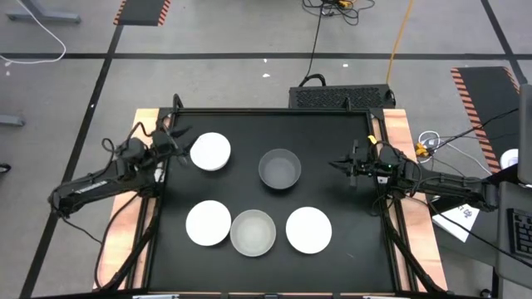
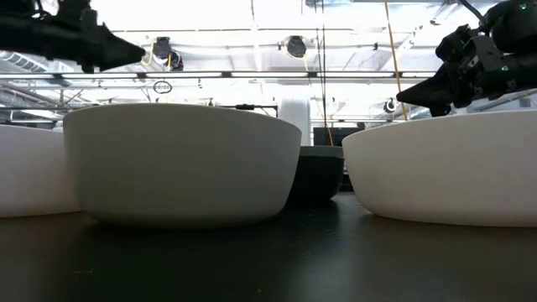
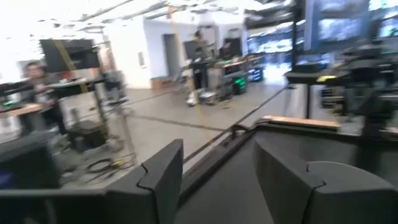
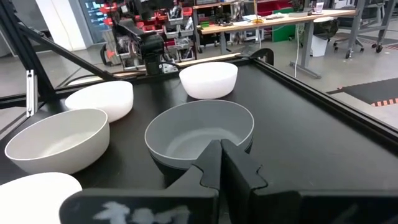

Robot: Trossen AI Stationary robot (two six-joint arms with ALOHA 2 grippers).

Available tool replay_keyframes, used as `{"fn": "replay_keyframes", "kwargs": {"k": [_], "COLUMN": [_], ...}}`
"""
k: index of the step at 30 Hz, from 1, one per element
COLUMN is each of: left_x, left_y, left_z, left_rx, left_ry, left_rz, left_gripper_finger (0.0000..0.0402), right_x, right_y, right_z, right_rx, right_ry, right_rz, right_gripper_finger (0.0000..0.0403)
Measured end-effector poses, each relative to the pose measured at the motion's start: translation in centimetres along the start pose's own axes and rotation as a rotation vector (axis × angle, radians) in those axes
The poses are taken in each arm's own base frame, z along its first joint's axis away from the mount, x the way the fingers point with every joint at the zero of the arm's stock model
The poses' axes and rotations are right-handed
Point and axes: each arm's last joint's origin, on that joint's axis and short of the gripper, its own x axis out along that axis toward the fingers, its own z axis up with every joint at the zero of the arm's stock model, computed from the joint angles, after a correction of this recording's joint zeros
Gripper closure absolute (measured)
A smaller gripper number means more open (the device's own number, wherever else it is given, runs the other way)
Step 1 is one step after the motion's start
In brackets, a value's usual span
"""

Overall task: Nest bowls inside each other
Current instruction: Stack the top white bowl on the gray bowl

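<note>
Five bowls show on the black table. One white bowl (image 1: 210, 152) sits far left, and a dark grey bowl (image 1: 279, 169) (image 4: 199, 134) sits mid-table, seemingly inside a darker bowl (image 4: 163, 167). Along the near side stand a white bowl (image 1: 208, 223), a pale grey translucent bowl (image 1: 253, 232) (image 2: 180, 164) and another white bowl (image 1: 308, 229) (image 2: 445, 168). My left gripper (image 1: 179, 133) (image 3: 217, 186) hovers open just left of the far-left white bowl. My right gripper (image 1: 335, 164) (image 4: 221, 146) is shut, raised to the right of the dark grey bowl.
A raised black rim (image 1: 274, 111) frames the table, with wooden strips (image 1: 397, 141) outside it on both sides. Bare table lies between the dark grey bowl and the right rim. Cables and a black box (image 1: 341, 96) lie on the floor beyond the far edge.
</note>
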Motion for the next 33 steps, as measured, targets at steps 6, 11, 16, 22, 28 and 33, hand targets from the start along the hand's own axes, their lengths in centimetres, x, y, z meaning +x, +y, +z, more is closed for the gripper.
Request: {"fn": "replay_keyframes", "kwargs": {"k": [6,11,16,22,28,33], "left_x": [2.8,5.8,8.4,10.4,11.3,11.1], "left_y": [1.1,2.3,3.9,5.9,7.3,7.7], "left_z": [1.1,0.2,-0.8,-1.0,-0.3,0.2], "left_rx": [0.001,-0.049,-0.102,-0.123,-0.122,-0.133], "left_ry": [0.143,0.317,0.444,0.556,0.636,0.732], "left_rz": [0.061,-0.004,-0.056,-0.049,-0.027,-0.041], "left_gripper_finger": [0.017,0.0155,0.0143,0.0138,0.0136,0.0135], "right_x": [0.0,0.0,0.0,0.0,0.1,0.2], "right_y": [0.0,0.0,0.0,0.0,-0.1,-0.1], "right_z": [0.0,0.0,0.0,0.0,-0.4,-1.1], "right_rx": [-0.001,-0.001,0.006,0.007,0.008,0.033], "right_ry": [-0.004,-0.004,-0.004,-0.003,0.005,-0.01], "right_rz": [0.0,0.0,0.0,0.0,-0.001,0.002], "right_gripper_finger": [0.0403,0.0403,0.0403,0.0403,0.0403,0.0403]}}
